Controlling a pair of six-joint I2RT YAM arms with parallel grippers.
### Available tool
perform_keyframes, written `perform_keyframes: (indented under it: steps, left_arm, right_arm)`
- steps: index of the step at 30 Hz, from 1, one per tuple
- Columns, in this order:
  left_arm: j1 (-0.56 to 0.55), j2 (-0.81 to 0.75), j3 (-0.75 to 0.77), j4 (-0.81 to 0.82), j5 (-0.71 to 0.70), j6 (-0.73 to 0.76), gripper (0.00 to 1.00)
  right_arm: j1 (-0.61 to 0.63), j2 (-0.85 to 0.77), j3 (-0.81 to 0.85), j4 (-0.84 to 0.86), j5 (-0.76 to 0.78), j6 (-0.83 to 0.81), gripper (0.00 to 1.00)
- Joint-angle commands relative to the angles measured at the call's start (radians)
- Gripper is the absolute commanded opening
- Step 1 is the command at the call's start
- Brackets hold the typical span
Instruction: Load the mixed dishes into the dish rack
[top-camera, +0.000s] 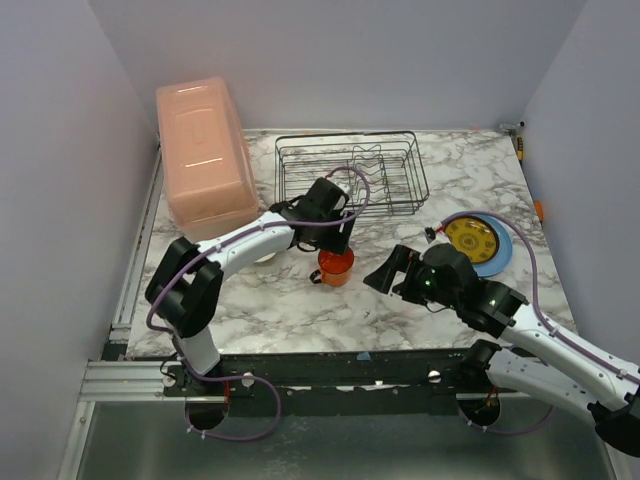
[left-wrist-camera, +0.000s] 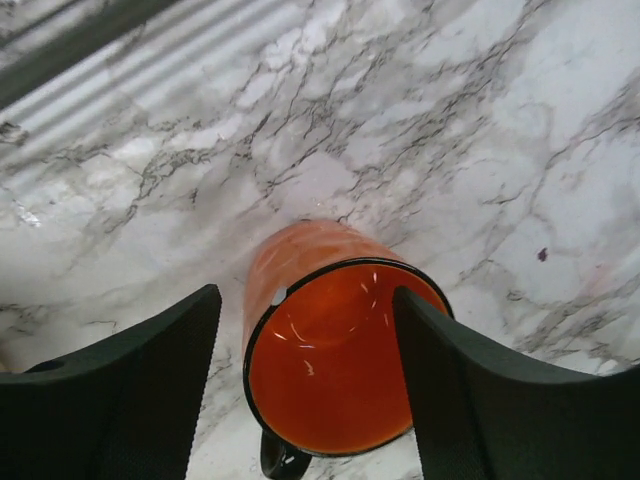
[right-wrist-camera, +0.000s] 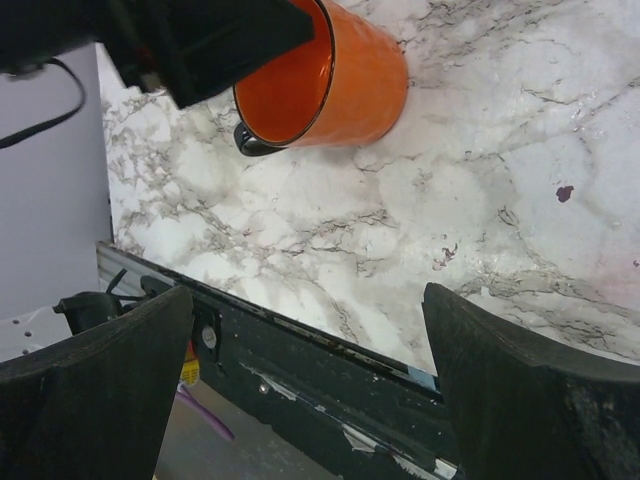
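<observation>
Your left gripper (top-camera: 335, 240) hangs over the upright mug (top-camera: 336, 266), just on the near side of the rack (top-camera: 350, 172). Its fingers are spread either side of the rim, so closing should catch it. Your right gripper (top-camera: 392, 272), also spread and empty, sits farther from the rack, likely to leave room.

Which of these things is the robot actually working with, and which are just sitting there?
Part of the job: orange mug, black wire dish rack, small yellow plate, light-blue plate under it.
Just lying about: big pink lidded box.
</observation>
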Motion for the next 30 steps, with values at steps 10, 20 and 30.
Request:
perform_keyframes:
  steps: [10, 20, 30]
  left_arm:
    - [-0.06, 0.067, -0.043, -0.097, -0.135, -0.057, 0.05]
    - [0.143, -0.363, -0.291, 0.214, 0.35, -0.335, 0.0]
    - [0.256, -0.535, -0.635, 1.081, 0.701, -0.899, 0.0]
  right_arm:
    - [-0.004, 0.009, -0.007, -0.036, 0.033, -0.004, 1.0]
    - [-0.005, 0.039, -0.018, 0.007, -0.015, -0.013, 1.0]
    - [0.002, 0.119, -0.108, 0.715, -0.566, 0.037, 1.0]
